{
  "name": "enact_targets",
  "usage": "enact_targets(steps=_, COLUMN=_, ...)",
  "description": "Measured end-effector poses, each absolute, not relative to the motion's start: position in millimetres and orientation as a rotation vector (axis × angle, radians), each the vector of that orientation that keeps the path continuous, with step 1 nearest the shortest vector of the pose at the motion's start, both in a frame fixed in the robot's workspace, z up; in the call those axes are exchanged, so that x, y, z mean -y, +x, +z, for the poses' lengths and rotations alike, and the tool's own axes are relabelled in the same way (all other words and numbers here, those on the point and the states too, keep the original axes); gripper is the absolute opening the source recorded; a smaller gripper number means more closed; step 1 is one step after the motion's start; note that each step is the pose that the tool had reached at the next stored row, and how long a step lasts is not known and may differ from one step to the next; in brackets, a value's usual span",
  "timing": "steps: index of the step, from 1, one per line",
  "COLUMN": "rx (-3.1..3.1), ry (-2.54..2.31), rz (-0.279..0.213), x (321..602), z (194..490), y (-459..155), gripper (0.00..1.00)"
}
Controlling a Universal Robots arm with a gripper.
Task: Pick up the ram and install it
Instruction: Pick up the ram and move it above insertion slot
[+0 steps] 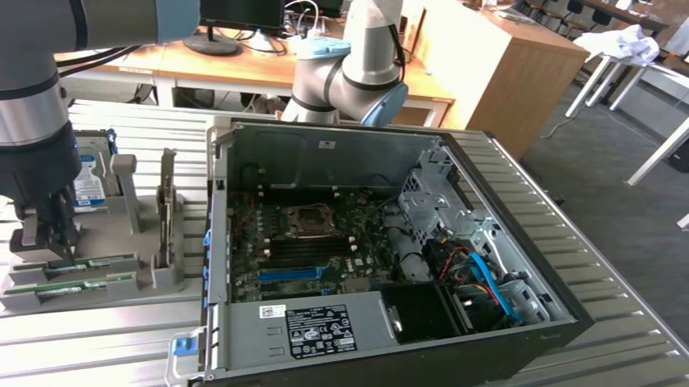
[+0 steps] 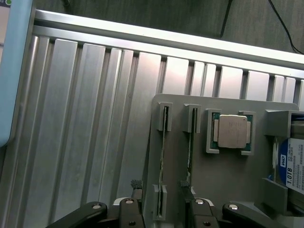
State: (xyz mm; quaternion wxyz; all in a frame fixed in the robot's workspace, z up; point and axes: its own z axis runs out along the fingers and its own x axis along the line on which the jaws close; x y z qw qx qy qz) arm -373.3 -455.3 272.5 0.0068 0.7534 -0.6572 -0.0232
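2 long, narrow green circuit-board sticks stand on edge in parallel slots of a grey moulded plastic holder [image 2: 228, 180]. the ram [image 2: 162, 154] sits in the slot at the holder's outer edge. the second green stick [image 2: 189, 152] sits in the next slot inward, just beside it. both are upright and seated in the holder's end clips.

the black 2-finger gripper [image 2: 160, 185] hangs over 1 end of the holder, its jaws spread wide and gripping nothing. 1 fingertip [image 2: 137, 184] stands near the holder's outer edge, apart from the ram. the other is over the gap between the 2 sticks. the ram therefore lies between the fingers, and no contact with it can be seen.

further inward on the holder, past the second stick, a square silver processor chip [image 2: 230, 132] lies flat in its own pocket. a hard drive with a blue and white label [image 2: 293, 166] sits at the holder's far side.

in the exterior view a tall dark expansion card [image 1: 167, 205] stands upright in the holder. an open black desktop computer case [image 1: 517, 266] lies just beside the holder, on the exterior view's right of it. its green motherboard [image 1: 312, 242] faces up. the holder rests on a ribbed aluminium table [image 2: 85, 118].
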Motion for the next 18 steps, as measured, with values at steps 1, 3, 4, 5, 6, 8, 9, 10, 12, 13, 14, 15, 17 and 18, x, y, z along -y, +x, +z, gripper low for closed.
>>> enact_targets(steps=1, rx=2.055, ry=2.357, rz=-0.073, x=455.3, z=272.4, y=-373.2, gripper=0.41)
enact_targets(steps=3, rx=2.055, ry=2.357, rz=-0.073, x=455.3, z=272.2, y=-373.1, gripper=0.41)
enact_targets(steps=4, rx=2.056, ry=2.357, rz=-0.073, x=455.3, z=271.4, y=-373.1, gripper=0.41)
enact_targets(steps=5, rx=2.055, ry=2.357, rz=-0.073, x=455.3, z=270.6, y=-373.0, gripper=0.41)
enact_targets(steps=6, rx=2.056, ry=2.357, rz=-0.073, x=455.3, z=270.5, y=-373.0, gripper=0.41)
enact_targets(steps=8, rx=2.056, ry=2.357, rz=-0.073, x=455.3, z=270.1, y=-373.0, gripper=0.41)
enact_targets(steps=9, rx=2.056, ry=2.357, rz=-0.073, x=455.3, z=269.9, y=-373.1, gripper=0.41)
enact_targets(steps=10, rx=2.056, ry=2.357, rz=-0.073, x=455.3, z=269.7, y=-373.1, gripper=0.41)
enact_targets(steps=12, rx=2.055, ry=2.357, rz=-0.073, x=455.3, z=269.3, y=-373.0, gripper=0.41)
enact_targets(steps=13, rx=2.056, ry=2.357, rz=-0.073, x=455.3, z=269.1, y=-373.1, gripper=0.41)
enact_targets(steps=14, rx=2.055, ry=2.357, rz=-0.073, x=455.3, z=269.0, y=-373.0, gripper=0.41)
enact_targets(steps=15, rx=2.055, ry=2.357, rz=-0.073, x=455.3, z=268.6, y=-373.0, gripper=0.41)
enact_targets(steps=17, rx=2.055, ry=2.357, rz=-0.073, x=455.3, z=268.2, y=-373.1, gripper=0.41)
enact_targets(steps=18, rx=2.055, ry=2.357, rz=-0.073, x=455.3, z=268.0, y=-373.1, gripper=0.41)
